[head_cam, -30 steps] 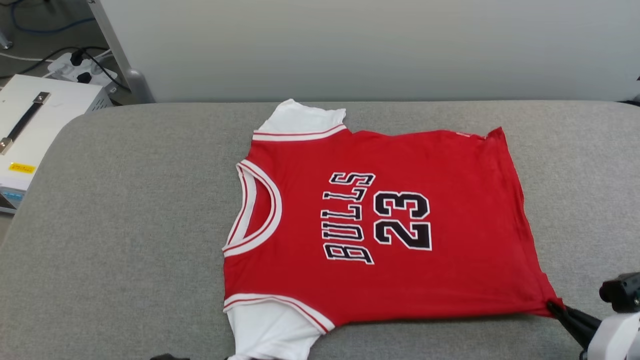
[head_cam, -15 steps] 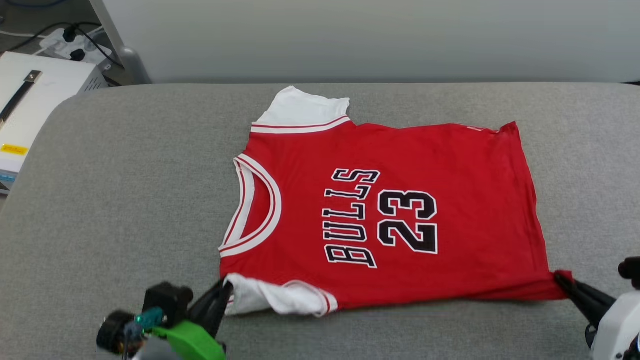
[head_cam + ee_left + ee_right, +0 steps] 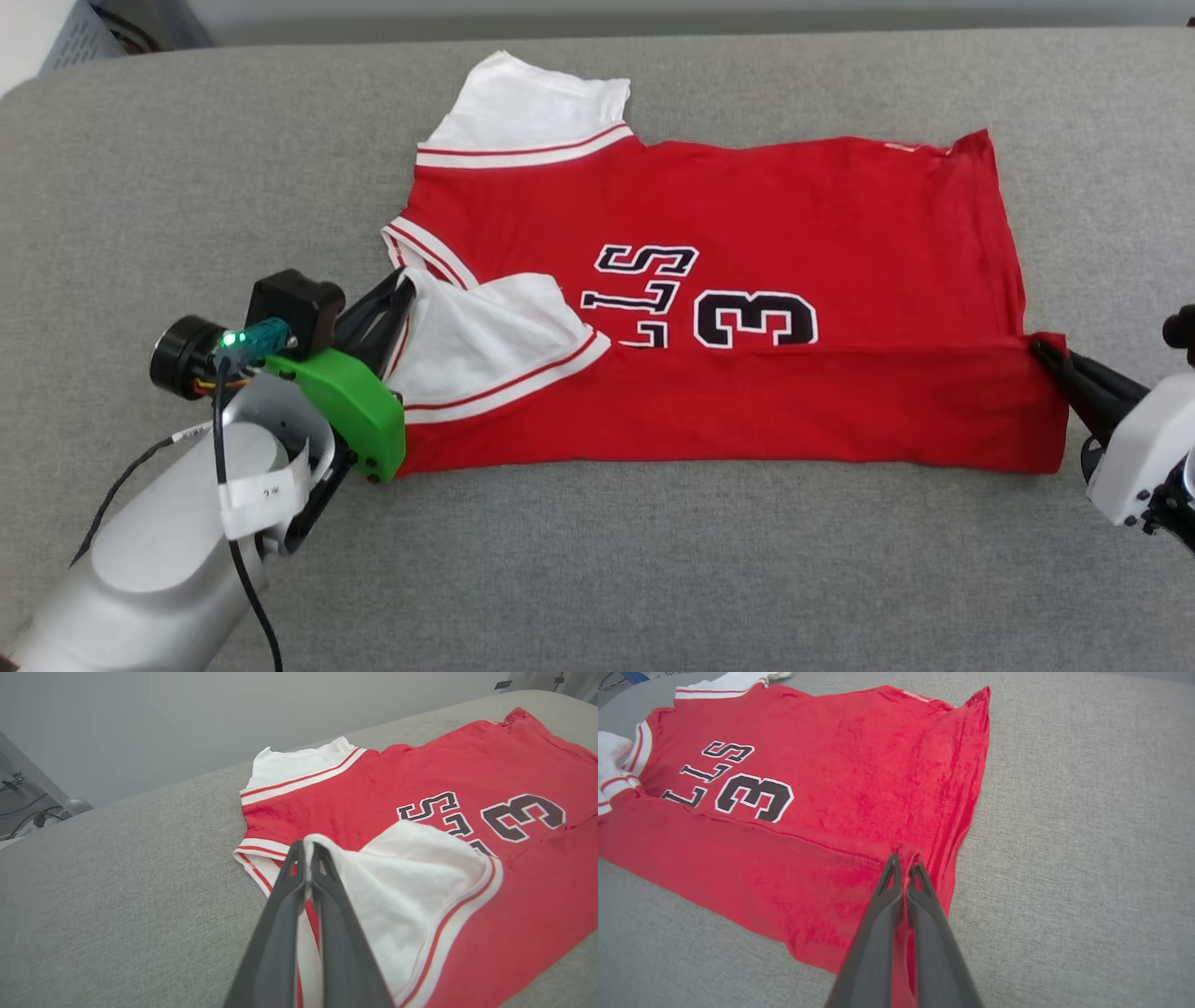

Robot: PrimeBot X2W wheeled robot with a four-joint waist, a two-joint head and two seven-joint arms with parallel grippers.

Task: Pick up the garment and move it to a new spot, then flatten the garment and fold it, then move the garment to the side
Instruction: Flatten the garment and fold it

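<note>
Head view shows the garment (image 3: 794, 205) flat on the grey counter (image 3: 653, 560), near edge folded over its print; probably light, limp cloth, best held at corners. Left wrist view: left jaws pinch the white sleeve (image 3: 411, 882). Right wrist view: right jaws clamp the hem corner (image 3: 906, 850).

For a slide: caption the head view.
Left gripper and right gripper hold the red jersey, near edge folded over.

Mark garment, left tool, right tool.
garment (image 3: 840, 205): head view, red front panel.
left tool (image 3: 306, 845): left wrist view, fingertips shut on the white sleeve.
right tool (image 3: 904, 858): right wrist view, fingertips shut on the hem corner.
</note>
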